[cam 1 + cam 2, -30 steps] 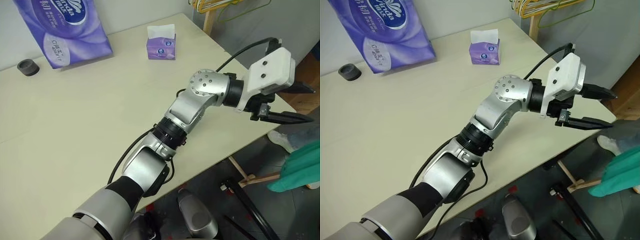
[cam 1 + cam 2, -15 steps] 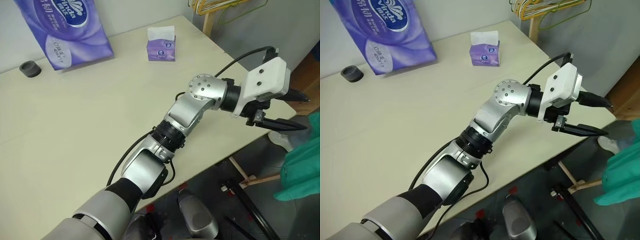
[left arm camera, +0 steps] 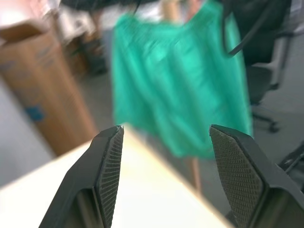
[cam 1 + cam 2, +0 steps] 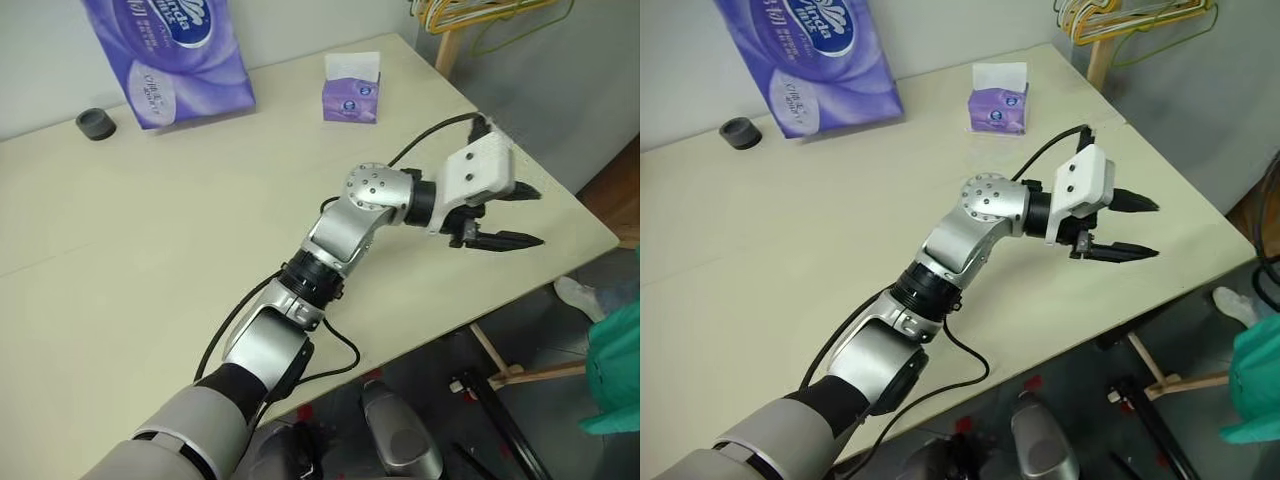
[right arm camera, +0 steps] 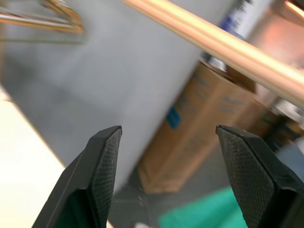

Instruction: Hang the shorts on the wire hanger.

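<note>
Over the smooth cream table (image 4: 150, 250), the head views show the left gripper (image 4: 515, 215) reaching out toward the right edge, its two tapered black fingers apart with nothing between them. On the far side stand a large purple tissue pack (image 4: 180, 55), cut off at the top, a small purple tissue box (image 4: 352, 90) and a small dark round cap (image 4: 96, 123). At the far right corner a bunch of yellow-gold hangers (image 4: 1140, 20) hangs on a wooden post, half out of frame. Only a teal-green corner of the shorts (image 4: 620, 370) shows at the right edge, below table level. From the left wrist, the shorts (image 3: 178, 90) hang blurred beyond the table edge, soft and gathered, their top cut off, beside a brown cardboard box (image 3: 45, 90). From the right wrist, the right gripper (image 5: 171, 152) has its ribbed black fingers wide apart and empty, before a grey wall, a wooden pole (image 5: 223, 42) and blurred gold hangers.
</note>
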